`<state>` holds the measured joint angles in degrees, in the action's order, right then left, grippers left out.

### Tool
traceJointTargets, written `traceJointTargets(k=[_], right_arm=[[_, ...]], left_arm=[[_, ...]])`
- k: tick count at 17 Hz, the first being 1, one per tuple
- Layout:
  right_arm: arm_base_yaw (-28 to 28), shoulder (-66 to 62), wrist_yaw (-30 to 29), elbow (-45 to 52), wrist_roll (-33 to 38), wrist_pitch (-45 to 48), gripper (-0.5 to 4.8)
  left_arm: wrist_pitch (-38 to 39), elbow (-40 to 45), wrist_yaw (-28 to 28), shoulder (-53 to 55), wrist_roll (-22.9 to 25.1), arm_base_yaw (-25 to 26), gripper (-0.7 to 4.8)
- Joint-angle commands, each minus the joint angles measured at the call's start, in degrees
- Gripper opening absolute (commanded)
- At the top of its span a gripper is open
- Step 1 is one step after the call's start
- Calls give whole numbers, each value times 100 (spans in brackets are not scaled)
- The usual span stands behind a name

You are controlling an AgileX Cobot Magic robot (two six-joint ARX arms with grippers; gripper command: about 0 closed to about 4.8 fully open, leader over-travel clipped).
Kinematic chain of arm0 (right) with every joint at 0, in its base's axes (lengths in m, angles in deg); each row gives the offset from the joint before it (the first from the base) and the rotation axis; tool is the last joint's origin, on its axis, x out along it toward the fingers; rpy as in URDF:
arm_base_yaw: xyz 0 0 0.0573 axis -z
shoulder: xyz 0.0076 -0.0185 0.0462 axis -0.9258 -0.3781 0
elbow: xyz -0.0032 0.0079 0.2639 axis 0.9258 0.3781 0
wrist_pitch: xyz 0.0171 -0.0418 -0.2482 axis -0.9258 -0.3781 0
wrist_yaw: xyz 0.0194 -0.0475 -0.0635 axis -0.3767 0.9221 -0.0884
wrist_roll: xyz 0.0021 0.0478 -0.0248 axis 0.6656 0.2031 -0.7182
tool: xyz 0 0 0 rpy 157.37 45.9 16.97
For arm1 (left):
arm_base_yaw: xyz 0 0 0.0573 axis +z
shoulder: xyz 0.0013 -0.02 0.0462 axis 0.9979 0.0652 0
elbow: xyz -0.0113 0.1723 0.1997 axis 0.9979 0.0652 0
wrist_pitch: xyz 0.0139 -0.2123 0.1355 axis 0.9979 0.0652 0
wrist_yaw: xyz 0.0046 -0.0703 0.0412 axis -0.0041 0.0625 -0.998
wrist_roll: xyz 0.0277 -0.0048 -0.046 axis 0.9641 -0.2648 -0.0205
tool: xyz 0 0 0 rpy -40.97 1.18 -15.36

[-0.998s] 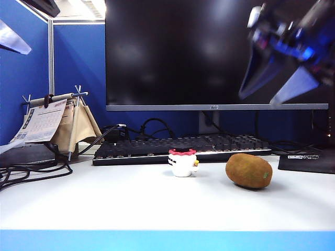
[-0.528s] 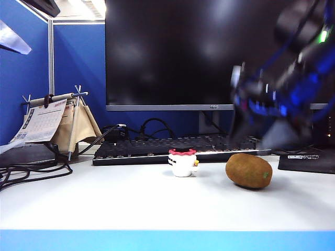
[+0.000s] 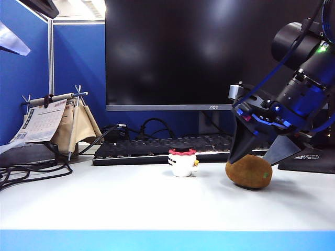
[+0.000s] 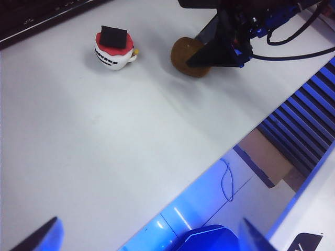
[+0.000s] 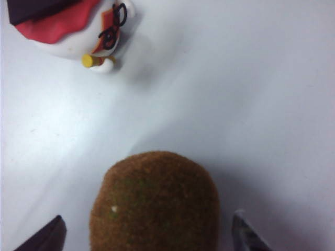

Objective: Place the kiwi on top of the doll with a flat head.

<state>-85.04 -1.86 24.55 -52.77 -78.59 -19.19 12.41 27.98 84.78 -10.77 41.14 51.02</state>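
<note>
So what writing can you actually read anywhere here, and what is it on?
"AOC": monitor bezel, small but readable.
Calendar print: too small to read.
Black pad label by the right pincer: too blurred.
Doll black band markings: unreadable.
Keyboard keys: too small.
Kiwi: no text.

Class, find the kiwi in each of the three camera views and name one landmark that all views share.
Exterior view: the kiwi lies on the table right of centre, between the open fingers of the right gripper.
Left wrist view: the kiwi is near the upper edge, partly behind the right gripper.
Right wrist view: the kiwi fills the lower middle.
Shared landmark: the doll with a flat head.
</note>
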Motion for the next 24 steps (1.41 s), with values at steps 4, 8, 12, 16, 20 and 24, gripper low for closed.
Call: traceJointTargets(k=[4, 8, 12, 16, 20, 24], right_arm=[[-9, -385, -92, -24, -15, -44, 363], [-9, -686, -184, -24, -15, -17, 242], [-9, -675, -450, -63, -11, 107, 223], [-149, -487, -629, -704, 85, -229, 220], [-629, -413, -387, -2037, 52, -1049, 219], [-868, -492, 9, -2684, -109, -1309, 219]], left_arm=[[-68, -17, 4, 2, 17, 2, 436], [-44, -17, 7, 2, -20, 2, 437], [-50, -17, 4, 2, -20, 2, 436], [-57, -17, -20, 2, -15, 2, 436], [-74, -17, -149, 4, 4, 2, 436], [-107, -17, -234, 4, 7, 2, 436]])
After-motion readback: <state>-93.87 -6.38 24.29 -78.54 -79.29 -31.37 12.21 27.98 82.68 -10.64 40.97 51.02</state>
